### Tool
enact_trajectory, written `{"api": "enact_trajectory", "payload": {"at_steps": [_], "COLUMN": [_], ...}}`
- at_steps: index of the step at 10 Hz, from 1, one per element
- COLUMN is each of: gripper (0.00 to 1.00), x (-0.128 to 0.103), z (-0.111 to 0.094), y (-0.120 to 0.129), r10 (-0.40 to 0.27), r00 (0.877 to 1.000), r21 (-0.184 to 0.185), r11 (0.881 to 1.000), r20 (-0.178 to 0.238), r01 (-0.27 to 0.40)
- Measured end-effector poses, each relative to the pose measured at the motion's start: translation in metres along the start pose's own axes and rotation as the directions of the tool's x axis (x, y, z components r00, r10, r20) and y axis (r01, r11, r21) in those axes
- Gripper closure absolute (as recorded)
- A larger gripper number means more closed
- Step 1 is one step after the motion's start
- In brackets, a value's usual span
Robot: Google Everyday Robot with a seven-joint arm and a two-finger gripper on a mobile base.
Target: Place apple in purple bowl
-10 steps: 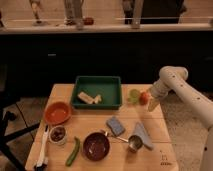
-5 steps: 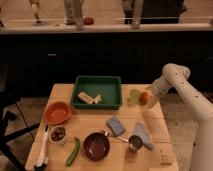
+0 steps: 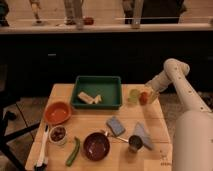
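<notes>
The apple [image 3: 143, 98] is a small red-orange fruit on the wooden table [image 3: 90, 122], at its far right, next to the pale green cup [image 3: 134, 95]. My gripper [image 3: 148, 93] is right at the apple, just to its right and slightly above. Whether it touches the apple I cannot tell. The purple bowl [image 3: 96, 146] stands empty near the table's front edge, well to the left of and nearer than the apple.
A green tray [image 3: 111, 82] with pale food pieces is at the back. An orange bowl [image 3: 57, 112], a small white bowl [image 3: 58, 134], a white brush [image 3: 42, 147] and a green vegetable [image 3: 73, 151] are on the left. A blue sponge [image 3: 115, 126], a metal cup [image 3: 135, 143] and a grey cloth [image 3: 143, 134] lie right of the purple bowl.
My arm's elbow has risen a little and the gripper has edged slightly left at the apple. The apple and the other things have not moved.
</notes>
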Motion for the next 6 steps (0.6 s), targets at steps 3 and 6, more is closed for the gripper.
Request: {"api": "enact_trajectory", "payload": {"at_steps": [3, 6], "gripper": [0.20, 0.20], "x": [0.008, 0.012], "z": [0.004, 0.017], "y": [-0.006, -0.008], "r10": [0.004, 0.010], "r00": [0.999, 0.997], "r21": [0.003, -0.022], "r11": [1.000, 1.000], "r20": [0.054, 0.075], "r01": [-0.005, -0.009]}}
